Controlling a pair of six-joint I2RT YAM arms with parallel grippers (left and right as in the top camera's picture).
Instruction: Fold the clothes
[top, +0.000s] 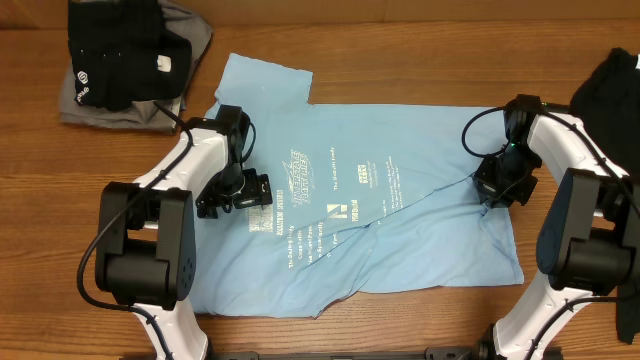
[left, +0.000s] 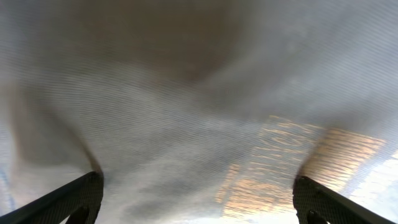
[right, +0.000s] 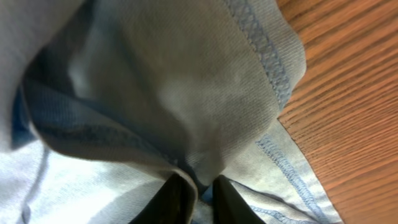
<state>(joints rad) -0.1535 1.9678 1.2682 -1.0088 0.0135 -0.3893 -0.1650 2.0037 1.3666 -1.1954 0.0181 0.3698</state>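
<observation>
**Right gripper (right: 196, 190) pinching T-shirt (right: 186, 93) hem: smoothing it flat**

Wooden table (top: 420, 40) is carrying the light blue T-shirt (top: 420, 250), lying spread at centre with its lettering up. Its long axis is running side to side. The sleeve at far left suggests the collar end is pointing toward the left arm and the hem toward the right.

Black and grey garments (top: 120, 70) are sitting far left, another black garment (top: 612, 85) at the right edge.

Left gripper (top: 245, 192) is hanging wide open over the lettering, holding nothing.

Right fingers are clamping a bunched fold beside the stitched hem (right: 273, 68).

Next move, likely: releasing that edge close to where it is.
</observation>
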